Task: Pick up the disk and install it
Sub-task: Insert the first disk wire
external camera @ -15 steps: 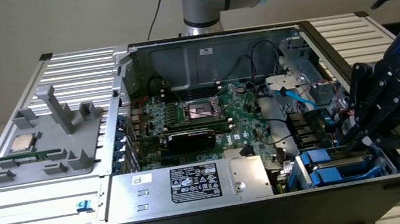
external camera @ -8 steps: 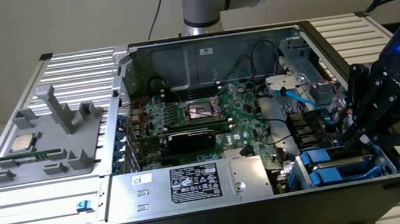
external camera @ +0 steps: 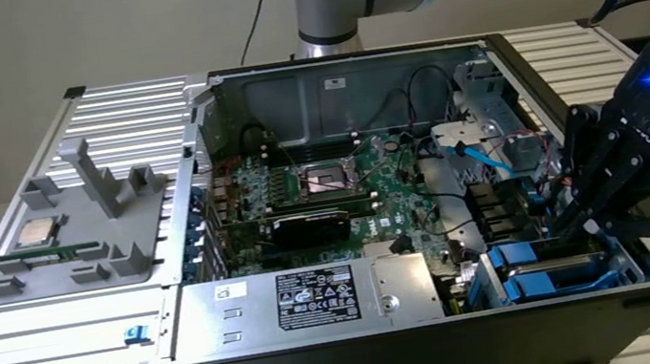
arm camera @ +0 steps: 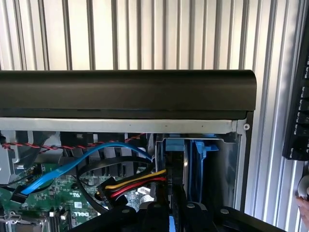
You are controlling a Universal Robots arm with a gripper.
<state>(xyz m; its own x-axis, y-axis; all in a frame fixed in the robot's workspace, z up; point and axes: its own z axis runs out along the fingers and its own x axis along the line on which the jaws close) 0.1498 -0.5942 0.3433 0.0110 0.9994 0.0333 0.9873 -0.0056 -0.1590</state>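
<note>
Clamping the disk (arm camera: 175,166) edge-on, jaws reach into drive bay (external camera: 529,254).

A ribbed silver metal table (external camera: 63,322) is carrying everything. An open black computer case (external camera: 377,358) is lying on its side across the middle and the exterior view's right. A grey plastic fixture (external camera: 87,227) is sitting just beside it at the exterior view's left, and a small blue clip (external camera: 134,334) is resting near the case's front corner.

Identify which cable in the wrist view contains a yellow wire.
The yellow-red-black bundle; the flat cable is plain blue, the twisted pair red and black.
</note>
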